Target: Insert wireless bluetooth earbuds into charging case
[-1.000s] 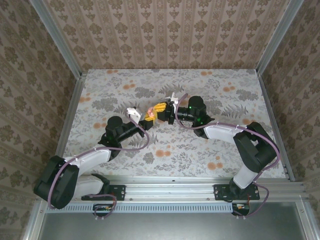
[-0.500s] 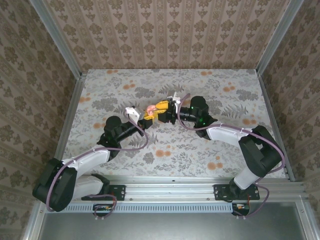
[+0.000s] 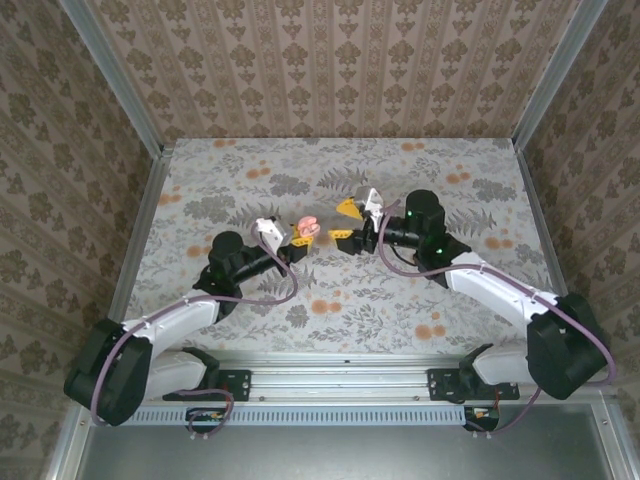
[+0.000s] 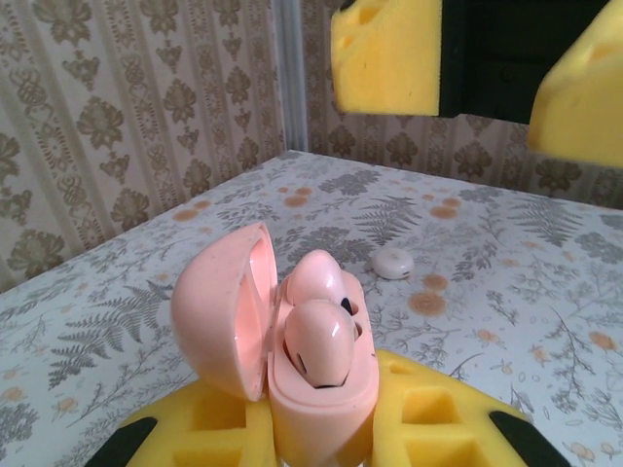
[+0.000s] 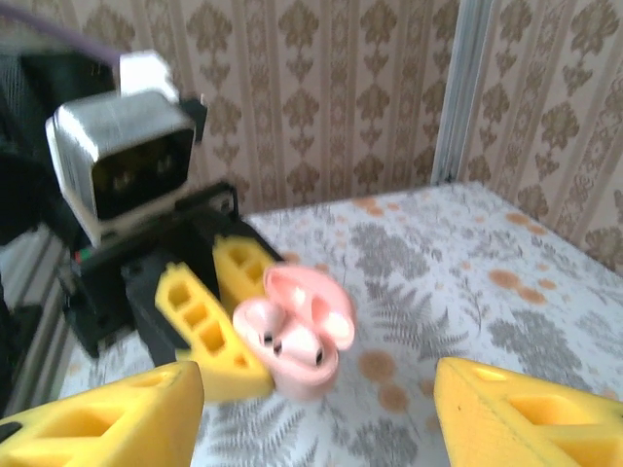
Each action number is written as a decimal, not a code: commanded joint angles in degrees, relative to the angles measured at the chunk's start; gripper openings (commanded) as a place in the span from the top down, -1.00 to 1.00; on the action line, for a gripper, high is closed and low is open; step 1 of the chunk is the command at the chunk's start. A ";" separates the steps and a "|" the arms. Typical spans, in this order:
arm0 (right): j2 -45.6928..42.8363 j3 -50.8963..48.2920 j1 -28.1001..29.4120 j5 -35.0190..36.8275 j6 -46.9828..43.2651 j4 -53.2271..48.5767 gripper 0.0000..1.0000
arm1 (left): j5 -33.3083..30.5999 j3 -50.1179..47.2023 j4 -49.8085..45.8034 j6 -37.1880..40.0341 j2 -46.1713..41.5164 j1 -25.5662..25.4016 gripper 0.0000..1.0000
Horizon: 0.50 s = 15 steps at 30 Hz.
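With both earbuds (image 4: 321, 341) nestled in the open charging case (image 4: 222, 309), pinches that case by its base in the closed left gripper (image 4: 311, 440) to steady it upright, and holds the right gripper (image 3: 345, 220) spread open just in front, clear of it.

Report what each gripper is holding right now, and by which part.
The left gripper clamps the open charging case by its lower body, with the lid free. The right gripper stands open, holding nothing.
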 commanded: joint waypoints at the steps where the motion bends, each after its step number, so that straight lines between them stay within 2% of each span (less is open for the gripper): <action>1: -1.19 2.71 -0.54 -2.79 -11.08 -16.38 -0.31 | 4.55 2.59 -2.26 4.48 -1.77 -0.31 0.81; 4: -0.74 4.15 -0.54 -3.35 -13.75 -20.86 -0.33 | 7.38 3.49 -4.15 5.68 -1.95 -0.31 0.81; 15: 6.64 10.35 0.24 -7.67 -13.85 -23.28 -0.35 | 9.47 4.93 -5.89 6.57 -1.71 -0.60 0.81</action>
